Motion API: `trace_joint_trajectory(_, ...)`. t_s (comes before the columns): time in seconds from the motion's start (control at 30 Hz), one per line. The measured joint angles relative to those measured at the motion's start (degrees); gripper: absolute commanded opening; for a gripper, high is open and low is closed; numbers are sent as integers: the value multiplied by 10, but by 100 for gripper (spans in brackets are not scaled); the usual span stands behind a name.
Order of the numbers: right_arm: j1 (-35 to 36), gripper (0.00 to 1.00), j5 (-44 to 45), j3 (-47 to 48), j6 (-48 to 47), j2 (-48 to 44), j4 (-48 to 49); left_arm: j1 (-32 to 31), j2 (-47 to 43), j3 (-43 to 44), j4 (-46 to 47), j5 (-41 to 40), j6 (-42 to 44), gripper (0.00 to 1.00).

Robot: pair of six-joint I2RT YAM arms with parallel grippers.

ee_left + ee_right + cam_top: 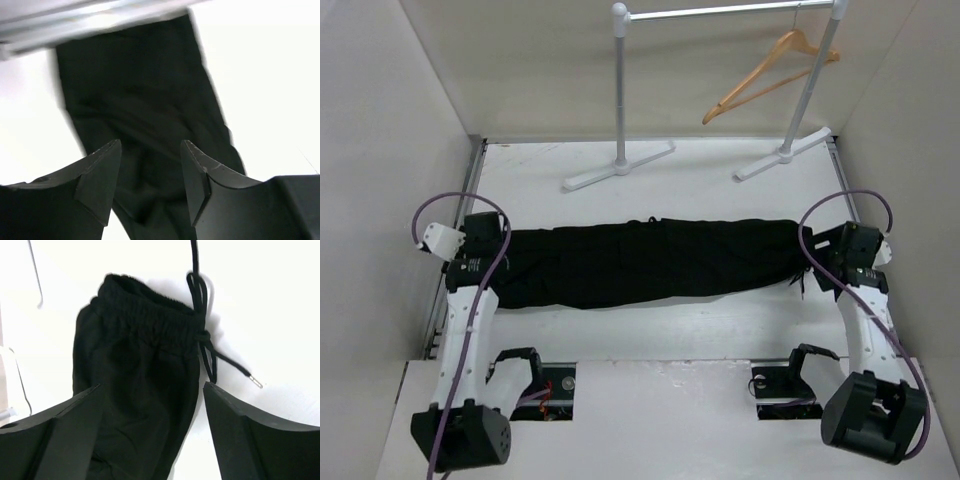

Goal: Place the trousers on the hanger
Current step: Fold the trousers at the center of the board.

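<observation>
My left claw [150,150] stands with jaws apart over the leg end of the black trousers [650,262], which lie folded lengthwise across the middle of the table. My right claw [152,387] gapes wide over the elastic waistband [145,315] at the right end. I judge both claws should bite deep through every layer, clear of the drawstring [205,345], before heading for the wooden hanger [770,72] hooked on the far-right rail [720,12].

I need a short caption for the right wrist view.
Open right gripper over the waistband end of the trousers, drawstring lying on the white table.
</observation>
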Motion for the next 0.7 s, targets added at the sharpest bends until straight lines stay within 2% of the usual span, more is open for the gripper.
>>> trace_joint_trajectory(0.1, -8, 89, 6, 1, -10, 18, 3, -82, -13, 2, 5, 7, -10, 50)
trace_joint_trajectory(0.23, -22, 90, -6, 1, -27, 102, 28, -206, 16, -28, 50, 38, -38, 50)
trace_joint_trajectory(0.37, -37, 85, -14, 2, -40, 181, 62, -289, 54, -73, 89, 67, -57, 50)
trace_joint_trajectory(0.4, -40, 81, -16, 2, -42, 200, 70, -302, 56, -82, 96, 70, -60, 50)
trace_joint_trajectory(0.47, -43, 64, -24, 3, -42, 229, 86, -314, 55, -101, 107, 74, -66, 50)
trace_joint_trajectory(0.53, -46, 34, -37, 10, -38, 246, 105, -314, 48, -128, 118, 76, -70, 50)
trace_joint_trajectory(0.57, -47, 24, -44, 14, -33, 256, 111, -310, 42, -144, 119, 79, -71, 50)
trace_joint_trajectory(0.63, -53, 13, -56, 22, -20, 266, 114, -299, 24, -178, 113, 81, -74, 50)
trace_joint_trajectory(0.7, -61, 11, -62, 28, -7, 261, 114, -287, 1, -206, 97, 84, -77, 50)
